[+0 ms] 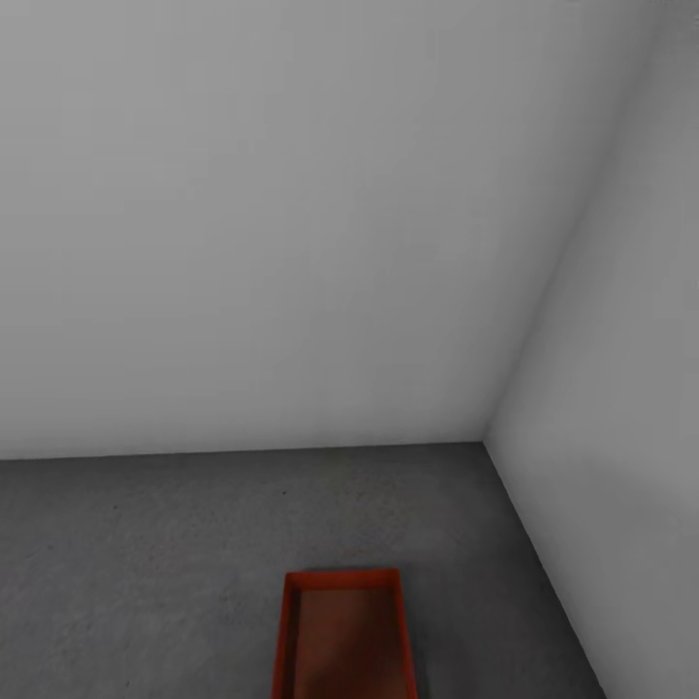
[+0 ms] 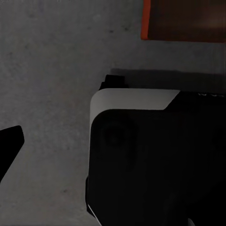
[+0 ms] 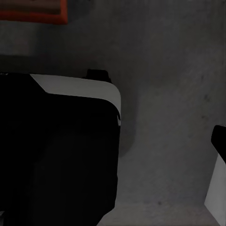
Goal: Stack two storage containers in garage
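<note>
One orange bin (image 1: pixel 345 636) sits on the garage floor (image 1: pixel 146 563); no second bin stacked yet. Fingers' state: can't tell.

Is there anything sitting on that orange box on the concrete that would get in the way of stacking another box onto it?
Nothing visible. The storage container lies on the grey floor near the wall corner, its inside looking bare, though its near end is cut off.

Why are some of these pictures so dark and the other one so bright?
Head view: soft, even light on the pale walls, no glare, the orange container clear on the grey floor. Left wrist view: dim, a black-and-white robot part casting a shadow on the floor. Right wrist view: darker still, slightly blurry.
</note>
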